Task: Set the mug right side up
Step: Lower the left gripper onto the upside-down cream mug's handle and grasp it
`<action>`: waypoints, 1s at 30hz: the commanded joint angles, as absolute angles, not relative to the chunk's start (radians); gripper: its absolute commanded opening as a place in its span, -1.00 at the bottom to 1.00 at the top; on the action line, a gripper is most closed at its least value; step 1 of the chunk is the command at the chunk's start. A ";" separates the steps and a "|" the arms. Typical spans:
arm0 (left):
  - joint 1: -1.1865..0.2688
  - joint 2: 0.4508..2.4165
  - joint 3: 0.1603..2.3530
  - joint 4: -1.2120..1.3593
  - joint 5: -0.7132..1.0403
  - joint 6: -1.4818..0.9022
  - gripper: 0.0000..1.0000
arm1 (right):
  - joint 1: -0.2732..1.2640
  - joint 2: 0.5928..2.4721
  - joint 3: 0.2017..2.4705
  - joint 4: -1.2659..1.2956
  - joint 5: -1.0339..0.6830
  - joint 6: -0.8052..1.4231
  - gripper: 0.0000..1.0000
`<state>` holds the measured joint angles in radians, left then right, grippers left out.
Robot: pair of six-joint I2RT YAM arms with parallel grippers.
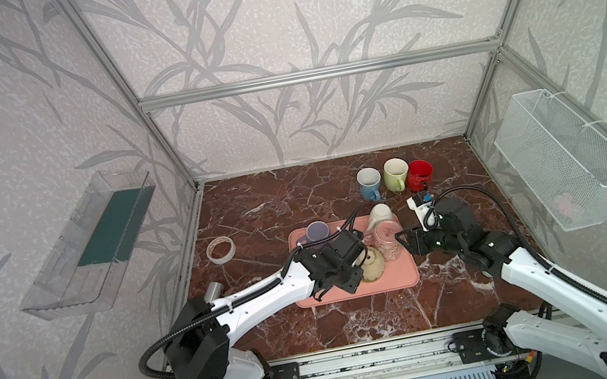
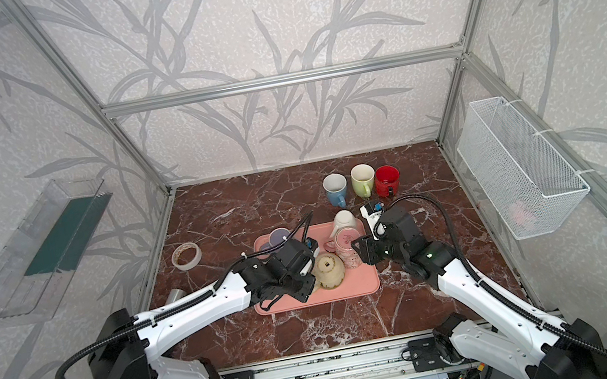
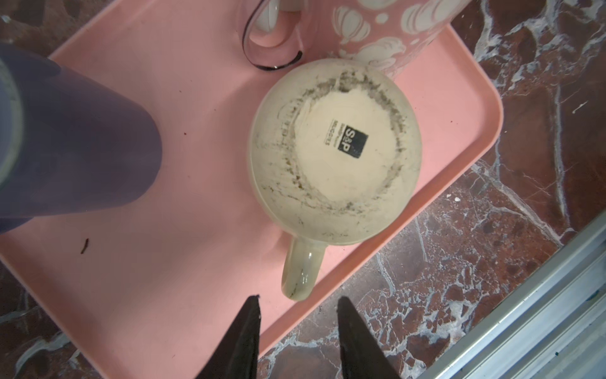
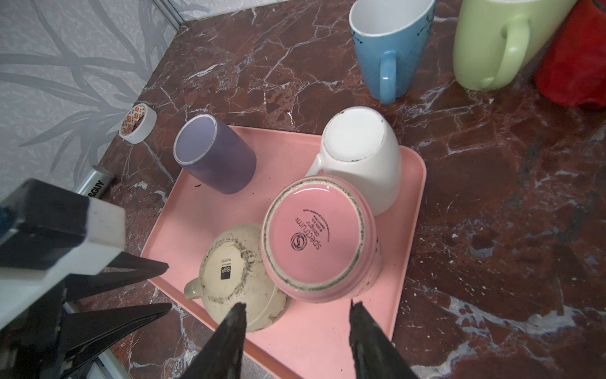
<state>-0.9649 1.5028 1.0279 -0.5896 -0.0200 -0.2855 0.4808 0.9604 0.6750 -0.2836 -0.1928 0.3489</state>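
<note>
A cream mug (image 3: 334, 151) stands upside down on the pink tray (image 3: 164, 262), its handle pointing at my left gripper (image 3: 298, 300). That gripper is open, and the handle end lies just beyond its fingertips, not between them. Both top views show the cream mug (image 1: 372, 267) (image 2: 328, 270) beside the left wrist. A pink patterned mug (image 4: 318, 236) is also upside down and touches the cream mug (image 4: 236, 275). My right gripper (image 4: 298, 305) hovers open just short of these two mugs and holds nothing. In a top view the right gripper (image 1: 404, 242) sits at the tray's right edge.
A purple mug (image 4: 213, 154) and a white mug (image 4: 360, 154) are upside down on the tray too. Blue (image 1: 369, 183), green (image 1: 395, 174) and red (image 1: 419, 174) mugs stand upright behind it. A tape roll (image 1: 221, 249) and a silver cylinder (image 1: 215, 289) lie left.
</note>
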 commanded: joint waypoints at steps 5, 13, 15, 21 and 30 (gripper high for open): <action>-0.985 1.580 1.050 -0.575 -0.019 -0.291 -0.33 | 0.482 0.937 0.646 -0.250 -0.206 0.358 0.05; -0.985 1.623 1.066 -0.568 -0.030 -0.287 -0.45 | 0.482 0.930 0.630 -0.243 -0.204 0.359 0.05; -0.985 1.629 1.069 -0.565 -0.029 -0.287 -0.46 | 0.482 0.930 0.628 -0.244 -0.203 0.357 0.05; -0.984 1.637 1.073 -0.561 -0.035 -0.284 -0.50 | 0.482 0.930 0.628 -0.245 -0.204 0.357 0.05; -0.985 1.651 1.080 -0.552 -0.028 -0.281 -0.69 | 0.482 0.911 0.625 -0.255 -0.196 0.355 0.06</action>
<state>-0.9840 1.6325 1.0504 -0.5640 -0.0238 -0.2840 0.4805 0.9310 0.6373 -0.2592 -0.1932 0.3515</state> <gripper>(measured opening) 0.165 0.527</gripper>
